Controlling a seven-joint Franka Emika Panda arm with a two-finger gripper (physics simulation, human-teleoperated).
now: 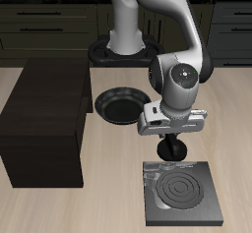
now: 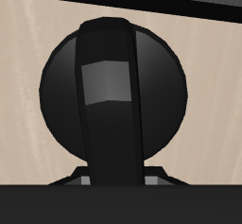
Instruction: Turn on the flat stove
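Note:
The flat stove [image 1: 183,194] is a low dark-grey square plate with a black spiral coil, near the table's front edge. My gripper [image 1: 172,154] hangs just over the stove's back edge, fingers pointing down and slightly apart, holding nothing. In the wrist view, the stove's round black knob [image 2: 57,95] fills most of the frame. It has a raised bar across it with a grey mark, and sits close below the gripper over the beige table. My fingertips show at the bottom of the wrist view.
A round black frying pan [image 1: 120,106] lies farther back, beside my arm. A big dark-brown box [image 1: 44,119] stands on the table to the left of the pan. The robot's base [image 1: 123,48] is at the back.

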